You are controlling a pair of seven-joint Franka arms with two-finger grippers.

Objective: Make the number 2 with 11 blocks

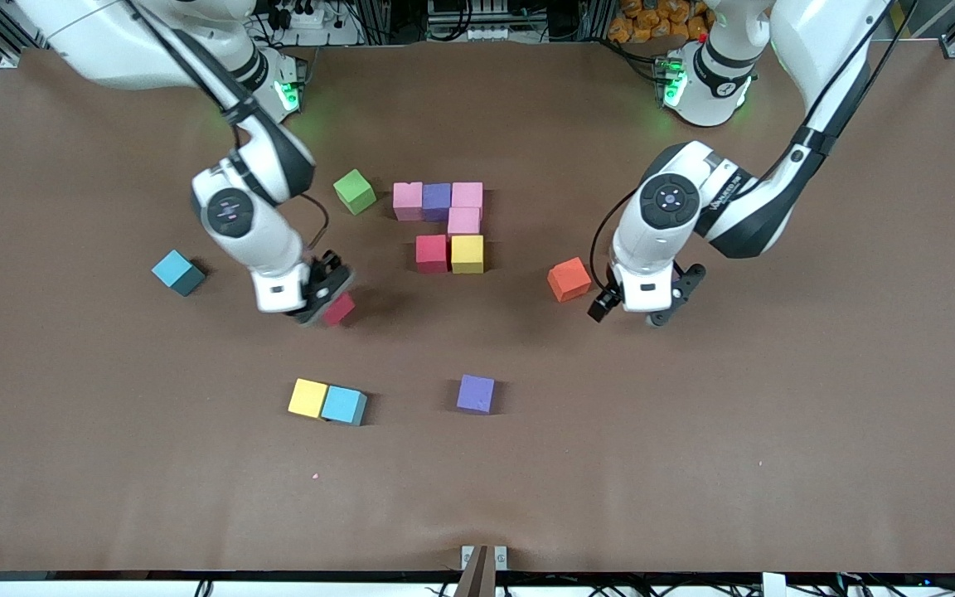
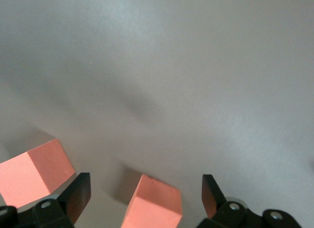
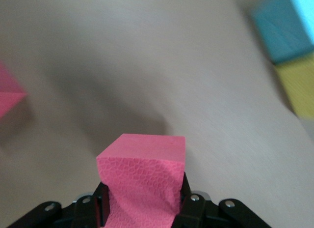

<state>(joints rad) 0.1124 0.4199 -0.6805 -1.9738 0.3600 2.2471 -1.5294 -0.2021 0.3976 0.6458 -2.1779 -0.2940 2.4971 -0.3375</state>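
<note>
The partial number 2 (image 1: 444,224) is a cluster of touching blocks: pink (image 1: 407,200), purple (image 1: 436,200), pink (image 1: 467,196), pink (image 1: 463,220), red (image 1: 431,253) and yellow (image 1: 467,253). My right gripper (image 1: 324,300) is shut on a red block (image 1: 339,309) (image 3: 142,179), which bulges between the fingers, low over the cloth toward the right arm's end. My left gripper (image 1: 642,311) (image 2: 146,188) is open, and an orange block (image 2: 154,206) sits between its fingers, untouched and hidden in the front view. A second orange block (image 1: 569,279) (image 2: 29,174) lies beside it.
A green cube (image 1: 355,191) lies beside the digit, and a teal cube (image 1: 178,273) lies toward the right arm's end. Nearer the camera sit a yellow block (image 1: 308,398) touching a light blue block (image 1: 343,405), and a purple cube (image 1: 476,393).
</note>
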